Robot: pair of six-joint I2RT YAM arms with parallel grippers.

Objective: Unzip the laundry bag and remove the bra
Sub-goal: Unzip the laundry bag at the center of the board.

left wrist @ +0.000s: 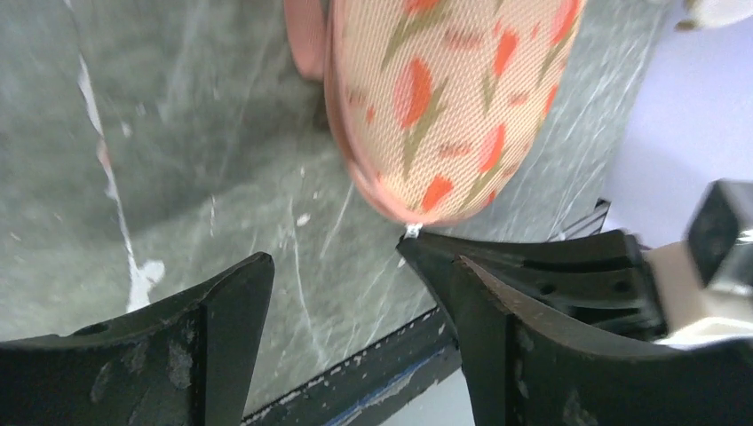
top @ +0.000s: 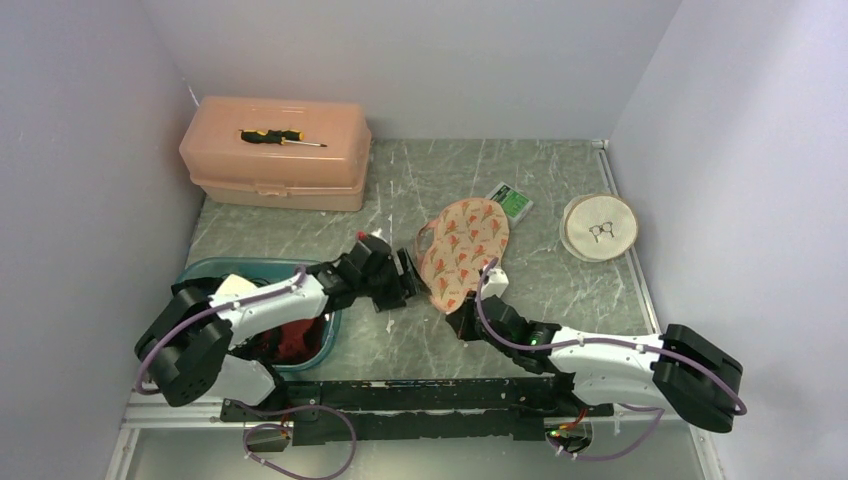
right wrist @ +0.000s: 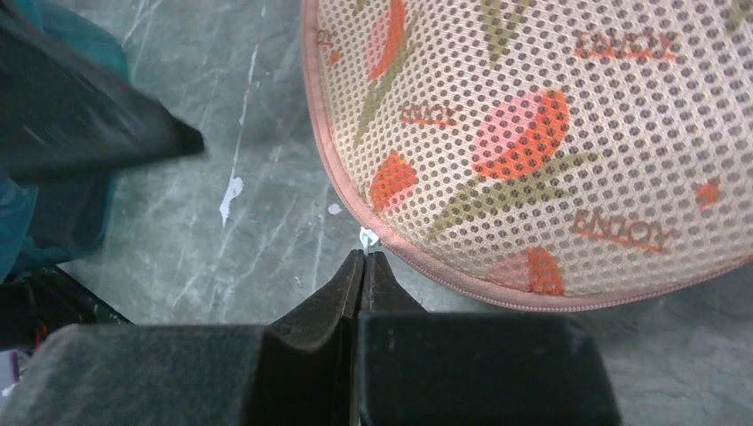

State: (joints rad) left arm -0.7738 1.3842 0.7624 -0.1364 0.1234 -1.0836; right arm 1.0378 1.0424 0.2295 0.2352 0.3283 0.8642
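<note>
Two claws at the laundry bag [right wrist: 550, 133]

My right claw [right wrist: 364, 257] pinches the white zip pull [right wrist: 366, 238] at its near edge; my left claw [left wrist: 360, 266] gapes just left. Red fabric, likely the bra [top: 292, 340], lies in the near-left teal tub [top: 215, 268]. Unbraced, the bag could drag and the pull slip.

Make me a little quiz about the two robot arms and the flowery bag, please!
1. True or false: the left gripper is shut.
2. What lies on top of the peach plastic toolbox? A) a spoon B) a black-and-yellow screwdriver C) scissors
3. Which gripper's tips pinch the small white zipper pull at the rim of the peach mesh laundry bag with red flowers?

Key: 1. False, its jaws stand open beside the bag. 2. B. 3. The right gripper, shut on the pull.
</note>
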